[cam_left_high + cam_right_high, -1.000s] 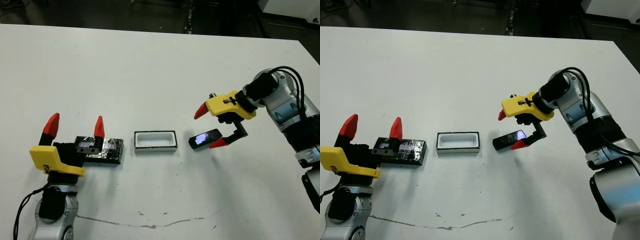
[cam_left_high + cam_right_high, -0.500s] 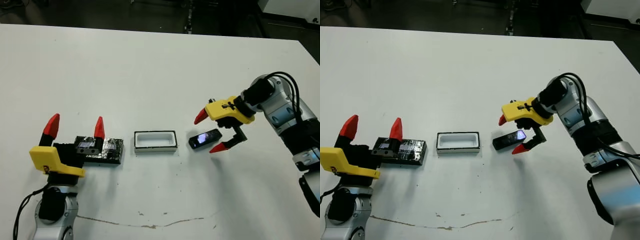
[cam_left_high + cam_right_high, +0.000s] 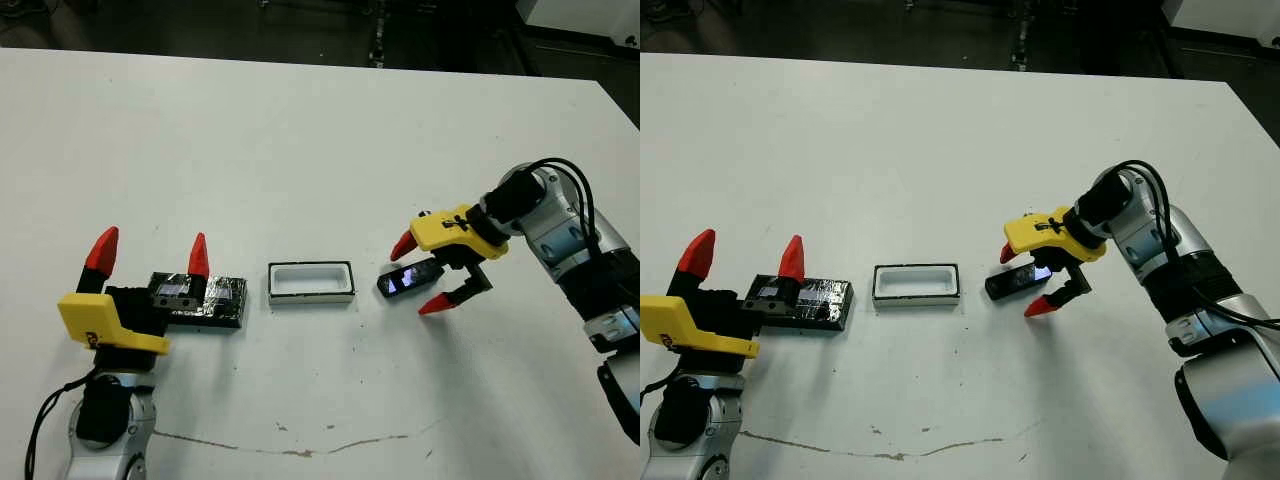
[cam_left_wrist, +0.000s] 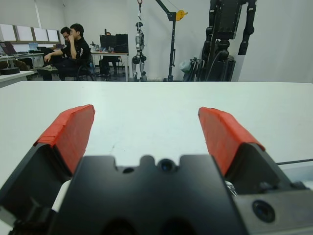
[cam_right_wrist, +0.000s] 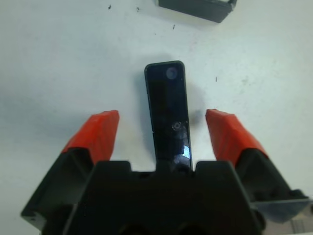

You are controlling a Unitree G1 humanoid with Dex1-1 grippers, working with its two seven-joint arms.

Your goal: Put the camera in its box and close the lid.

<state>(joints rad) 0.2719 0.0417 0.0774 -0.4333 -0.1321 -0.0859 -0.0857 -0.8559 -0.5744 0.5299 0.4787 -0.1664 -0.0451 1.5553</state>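
The camera [image 5: 168,110] lies flat on the white surface [image 3: 300,150] between the 2 spread fingers of the open right pincer [image 3: 424,273], just right of the box [image 3: 311,283]. The left pincer [image 3: 150,250], also open, hovers by the lid [image 3: 215,298].

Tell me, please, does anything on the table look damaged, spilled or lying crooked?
Nothing is damaged or spilled. The camera lies slightly askew on the table, angled against the straight box, between the open right gripper's fingers. The lid lies flat by the left gripper.
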